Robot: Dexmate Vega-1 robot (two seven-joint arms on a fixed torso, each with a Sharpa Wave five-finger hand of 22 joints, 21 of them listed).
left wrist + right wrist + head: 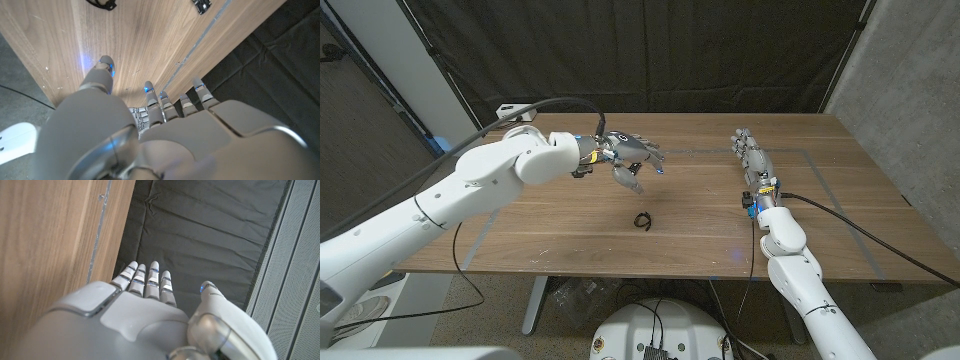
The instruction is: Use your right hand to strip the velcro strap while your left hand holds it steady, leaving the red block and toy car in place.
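A small black velcro strap (642, 219), curled into a loop, lies on the wooden table (560, 225) near its middle. My left hand (632, 160) hovers above the table just behind the strap, fingers spread and holding nothing. In the left wrist view that hand (165, 135) reaches over the wood, with the strap (101, 4) ahead of its fingertips. My right hand (752, 155) stands at the right side of the table, fingers straight and together, pointing at the far edge, well clear of the strap. The right wrist view has this hand (140, 315) empty.
Thin grey tape lines (825, 185) mark a rectangle on the tabletop. A black curtain (720, 50) hangs behind the far edge. Cables trail from both arms, one off the table's right side (860, 235).
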